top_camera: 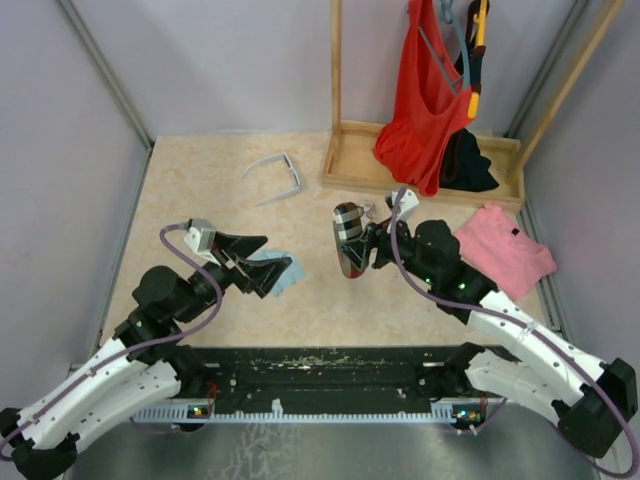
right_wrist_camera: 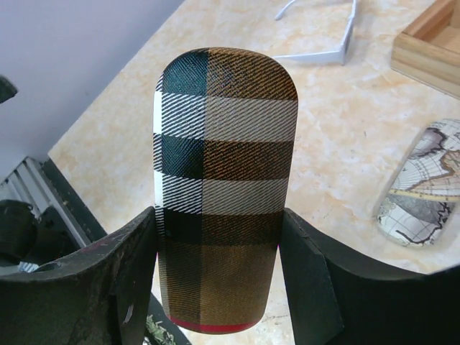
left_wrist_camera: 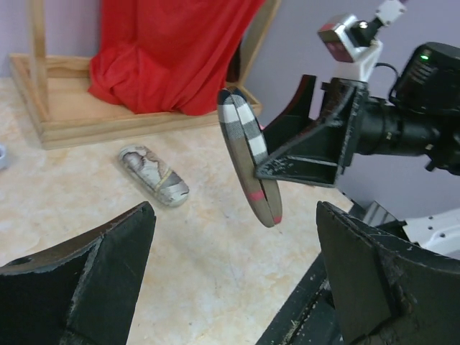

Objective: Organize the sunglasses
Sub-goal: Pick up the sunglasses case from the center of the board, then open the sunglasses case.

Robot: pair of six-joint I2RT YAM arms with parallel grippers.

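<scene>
Sunglasses, white, lie upper left of centre on the worktop; right fingers clamp a plaid case; left fingers spread wide by a blue cloth.

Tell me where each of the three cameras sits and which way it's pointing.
Top external: above and behind the arm bases, looking down on the beige table; both arms show.
Left wrist: on the left arm, facing right at the right gripper holding a brown plaid oblong case; open black fingers of the left gripper frame the bottom.
Right wrist: on the right arm, facing far-left toward white-framed sunglasses; its fingers flank that case.
Shared: both wrist views show that case and a grey map-patterned case.
</scene>
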